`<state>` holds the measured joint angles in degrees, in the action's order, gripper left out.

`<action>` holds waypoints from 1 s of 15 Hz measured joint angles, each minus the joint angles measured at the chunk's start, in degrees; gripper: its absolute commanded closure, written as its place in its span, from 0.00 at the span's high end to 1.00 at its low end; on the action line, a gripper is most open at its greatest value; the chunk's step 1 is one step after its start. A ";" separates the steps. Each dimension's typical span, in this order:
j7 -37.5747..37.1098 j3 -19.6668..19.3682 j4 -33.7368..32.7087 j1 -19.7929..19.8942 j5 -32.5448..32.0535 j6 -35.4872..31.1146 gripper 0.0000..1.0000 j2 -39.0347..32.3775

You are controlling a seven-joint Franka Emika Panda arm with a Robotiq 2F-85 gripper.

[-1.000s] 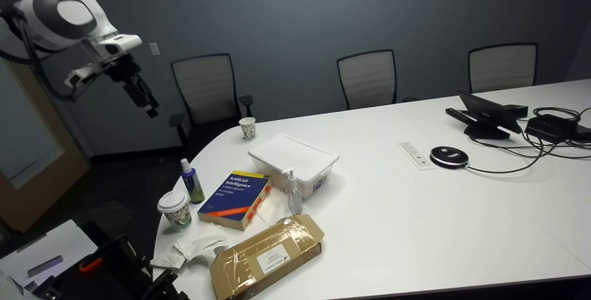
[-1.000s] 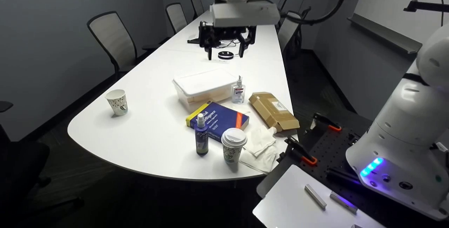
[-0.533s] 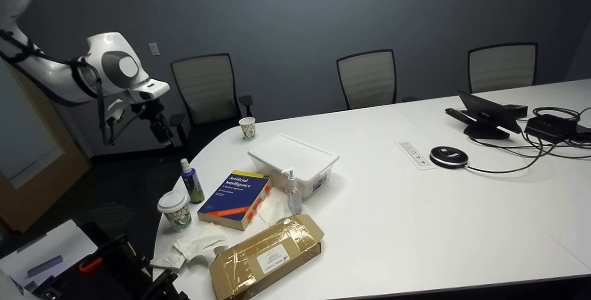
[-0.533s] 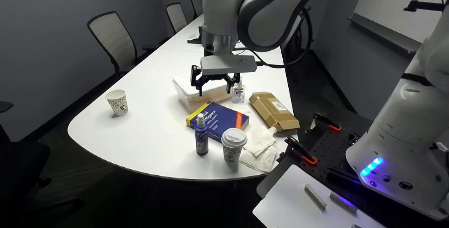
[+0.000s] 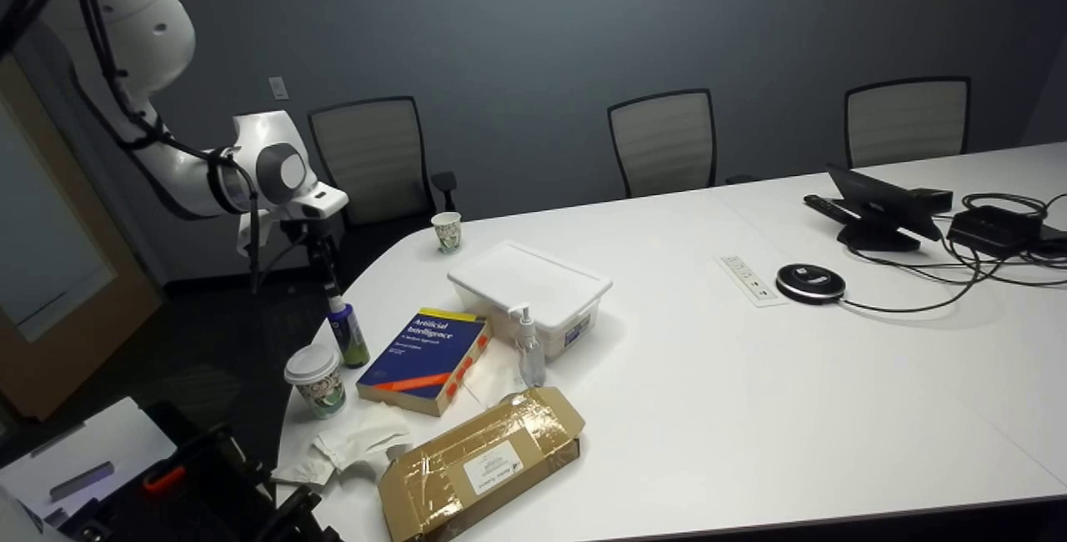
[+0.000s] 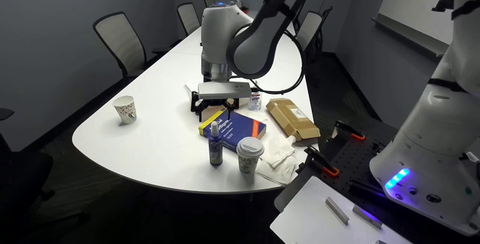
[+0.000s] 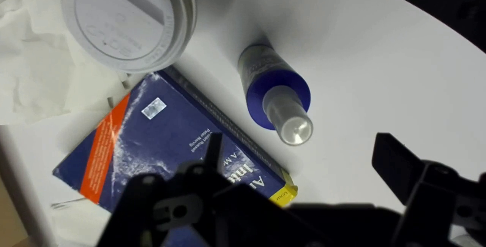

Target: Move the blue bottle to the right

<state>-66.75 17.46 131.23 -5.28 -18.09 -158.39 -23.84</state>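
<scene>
In an exterior view, we see a white table [image 5: 708, 392] before a gray wall [image 5: 533, 50] and mesh-backed chairs [image 5: 665, 142]; the blue bottle [image 5: 348, 338] stands upright near the edge, beside a lidded paper cup [image 5: 317, 383] and a book [image 5: 421, 363] titled "Artificial Intelligence." In an exterior view, the gripper [image 6: 214, 119] hangs empty, jaws wide apart; we read "Expo" on the bottle. In the wrist view, its whitish cap [image 7: 291, 119] faces us; the book names "Peter Norvig."

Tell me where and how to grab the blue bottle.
Probably the upper body of the blue bottle, below its whitish cap, with the open gripper coming down from above: it stands upright and slender, and the nearby book and lidded cup crowd two sides.
</scene>
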 measured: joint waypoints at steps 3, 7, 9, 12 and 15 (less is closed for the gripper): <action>5.16 -4.68 -2.87 -5.47 6.40 0.01 1.00 -2.71; 9.44 -7.54 -4.90 -9.11 12.66 0.02 1.00 -5.26; 10.62 -8.49 -5.38 -10.15 14.64 0.10 1.00 -5.92; 11.42 -9.79 -5.47 -11.21 16.50 0.25 0.97 -6.12; 11.45 -10.00 -5.47 -11.28 18.01 0.91 0.68 -6.16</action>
<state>-55.29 7.46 125.76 -16.56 -0.08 -157.48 -29.99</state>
